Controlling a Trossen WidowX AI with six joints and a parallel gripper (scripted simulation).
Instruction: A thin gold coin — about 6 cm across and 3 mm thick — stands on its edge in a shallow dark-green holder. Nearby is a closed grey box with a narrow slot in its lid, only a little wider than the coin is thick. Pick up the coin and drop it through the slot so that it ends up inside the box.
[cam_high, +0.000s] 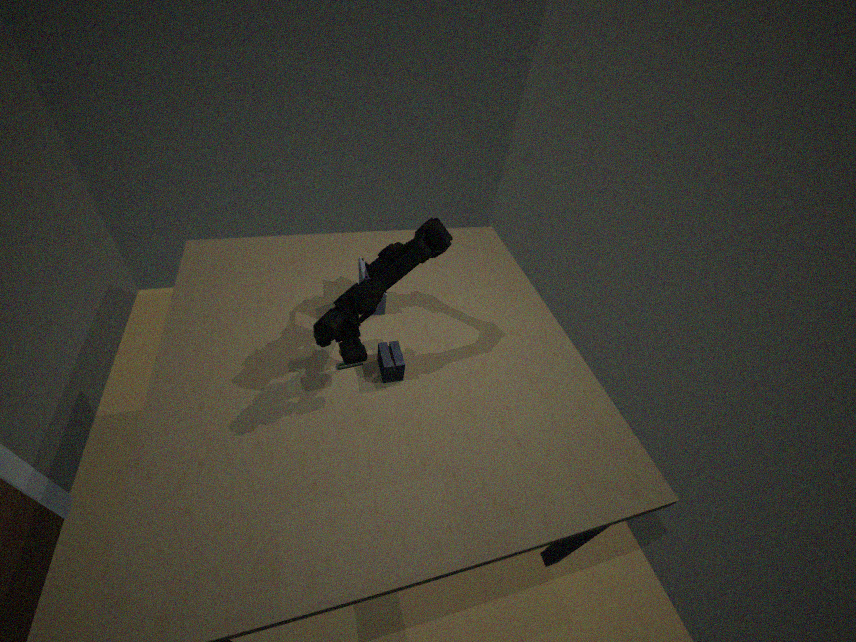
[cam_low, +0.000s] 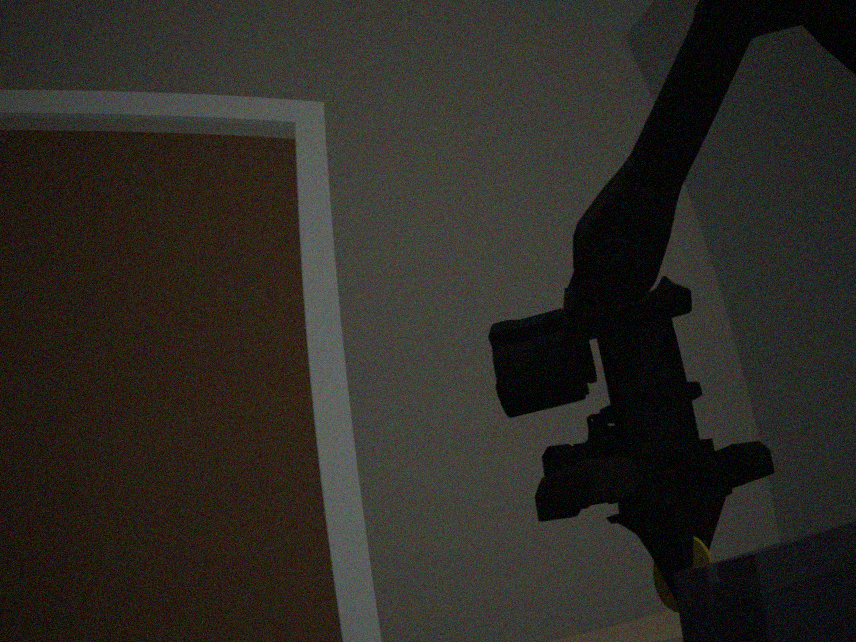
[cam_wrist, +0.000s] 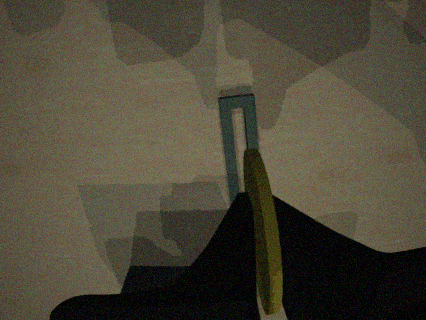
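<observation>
Light is poor in all three views; the arm (cam_high: 383, 279) reads as a black silhouette with little surface detail. In the exterior view the gripper (cam_low: 674, 563) is cut at its tips by the dark corner of the grey box (cam_low: 767, 587), and only two yellow slivers of the coin (cam_low: 701, 552) peek out beside the fingers. From the top view the coin cannot be made out at all; the gripper (cam_high: 353, 353) covers it, and only a thin green trace of the holder (cam_high: 343, 365) shows at its foot.

The wrist view gives the clearest look. The coin (cam_wrist: 264, 233) appears edge-on, a thin dull-gold disc standing upright, pinched between the two dark fingers, which press against its faces. The holder (cam_wrist: 238, 140), a narrow teal-green frame with an open slot down its middle, lies on the table (cam_wrist: 100, 134) beyond and below the coin; the coin looks lifted out of it, though the gap is hard to judge.

The grey box (cam_high: 390, 360), slot showing as a dark line along its lid, sits just beside the gripper, near the middle of the table (cam_high: 484, 449).
</observation>
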